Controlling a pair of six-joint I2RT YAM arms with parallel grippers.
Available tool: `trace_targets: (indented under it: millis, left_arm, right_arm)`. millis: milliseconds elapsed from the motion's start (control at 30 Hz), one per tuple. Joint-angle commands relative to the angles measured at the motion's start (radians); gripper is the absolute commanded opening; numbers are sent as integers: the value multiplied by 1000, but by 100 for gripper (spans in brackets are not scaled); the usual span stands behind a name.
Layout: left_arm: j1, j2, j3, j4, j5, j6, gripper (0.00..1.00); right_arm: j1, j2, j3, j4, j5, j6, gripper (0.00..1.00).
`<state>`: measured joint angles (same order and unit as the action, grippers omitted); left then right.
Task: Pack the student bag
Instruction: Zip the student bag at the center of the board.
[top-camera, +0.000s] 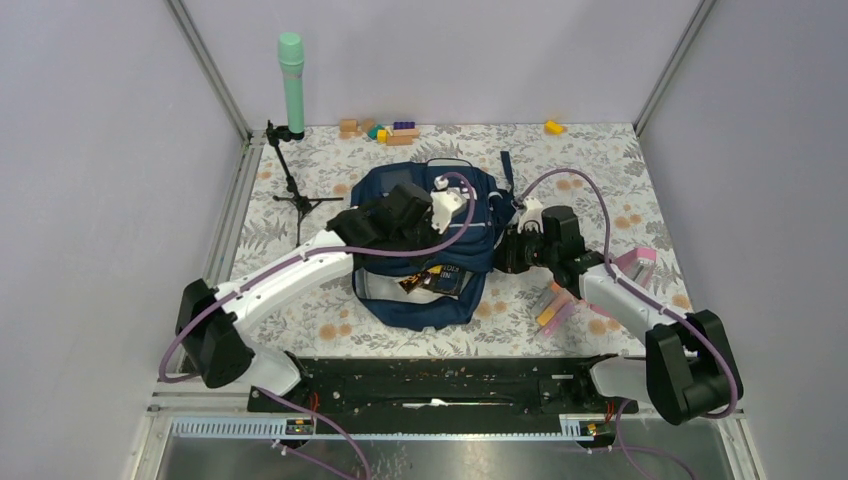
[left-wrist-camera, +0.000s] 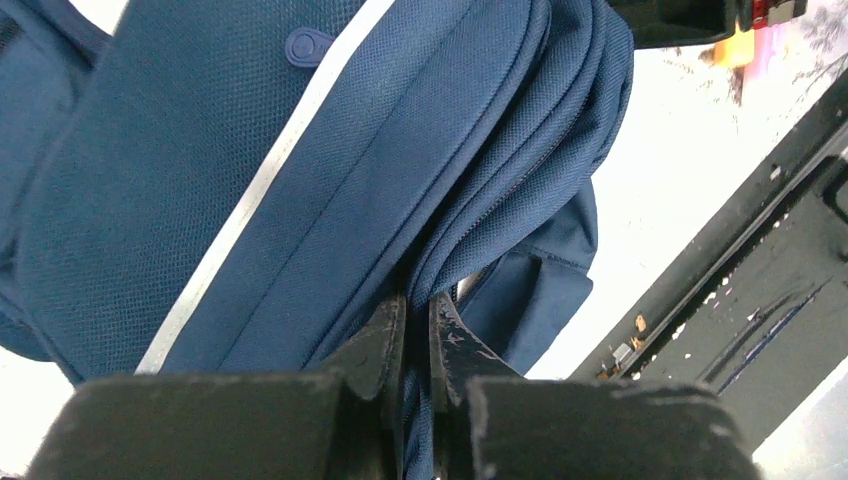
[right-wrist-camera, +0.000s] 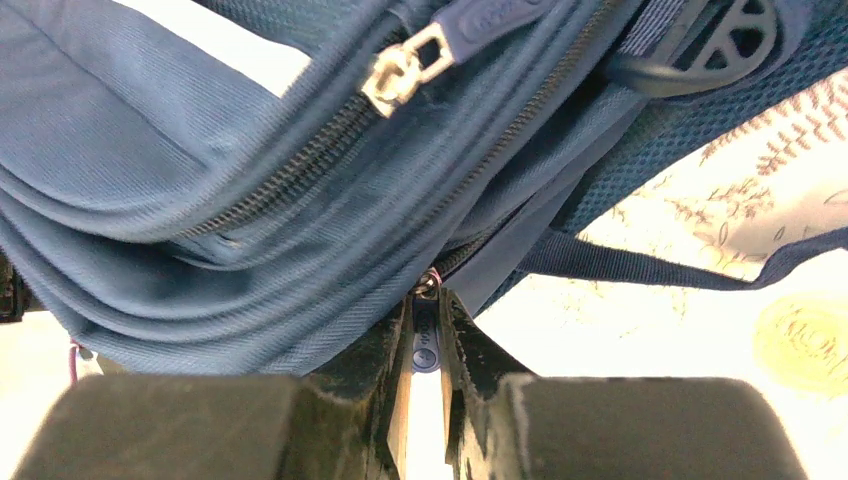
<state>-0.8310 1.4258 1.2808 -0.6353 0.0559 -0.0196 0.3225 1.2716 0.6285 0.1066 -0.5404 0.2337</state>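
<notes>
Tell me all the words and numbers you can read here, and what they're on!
No text here reads clearly.
On the dark item inside the backpack: white letters, too small to read.
On the upper zip pull: raised letters, too blurred to read.
On the lower zip tab: a tiny mark, unreadable.

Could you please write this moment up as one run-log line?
item: large navy-blue fabric backpack | left gripper: shut on backpack fabric | right gripper: shut on navy zipper pull
</notes>
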Motion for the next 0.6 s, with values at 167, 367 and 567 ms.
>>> trace_targets:
  millis: [167, 367, 567]
  left_arm:
    - [-39, 76, -12, 18, 34, -6, 0]
    - [-54, 162, 23, -60, -124, -27, 0]
    - [-59, 190, 39, -66, -119, -70, 0]
  right_arm:
    - [93, -110, -107, 0, 44, 141, 4]
    - [145, -210, -216, 66, 88, 233, 9]
    - [192, -229, -297, 129, 89, 274, 9]
